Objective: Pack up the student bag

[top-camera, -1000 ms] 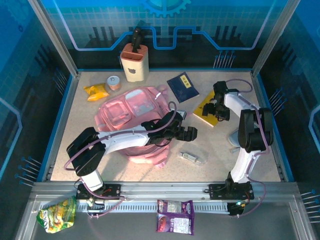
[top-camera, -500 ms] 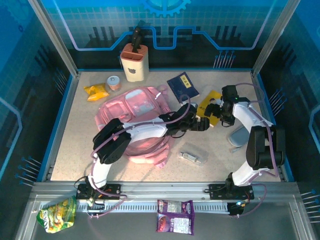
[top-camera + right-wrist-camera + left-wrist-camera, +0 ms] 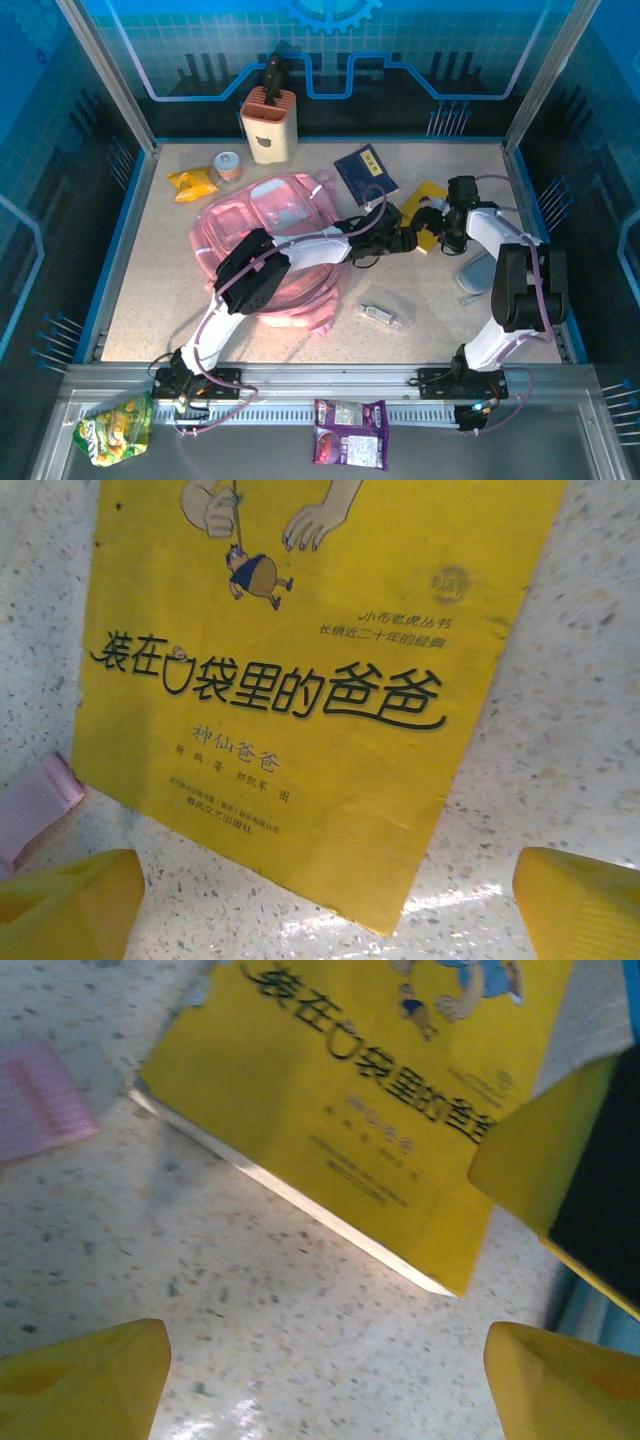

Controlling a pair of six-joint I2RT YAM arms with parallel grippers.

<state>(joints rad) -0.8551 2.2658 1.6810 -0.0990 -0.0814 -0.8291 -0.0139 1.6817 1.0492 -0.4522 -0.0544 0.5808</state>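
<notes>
Reaching slightly further right than 1 second ago, the left arm still stretches across the student bag point(image 3: 268, 215) and has brought the left pincer point(image 3: 405, 240) to the near corner of the yellow book point(image 3: 424, 196). The right arm has meanwhile barely moved, and the right pincer point(image 3: 443, 222) still hangs over the same cover from the other side. Both pincers have converged on 1 object, which suggests this book is the next thing meant for the bag. Neither has hold of it yet. In the left wrist view the yellow fingertips stand wide apart over bare speckled tabletop point(image 3: 300, 1290), with the book's corner just ahead of them. In the right wrist view the fingertips are equally wide, low over the book's lower edge, with nothing between them. The book lies flat, so getting a finger under an edge looks like the tricky part, and 2 pincers this close could knock each other. The bag lies flat at the left-centre of the tabletop, under the left arm, with a pink strap point(image 3: 30, 800) trailing just beside the book. Whether its main compartment is unzipped cannot be told from above. A blue book point(image 3: 365, 172), a clear case point(image 3: 382, 315) and a snack packet point(image 3: 192, 183) also lie outside it, so packing seems far from done.
</notes>
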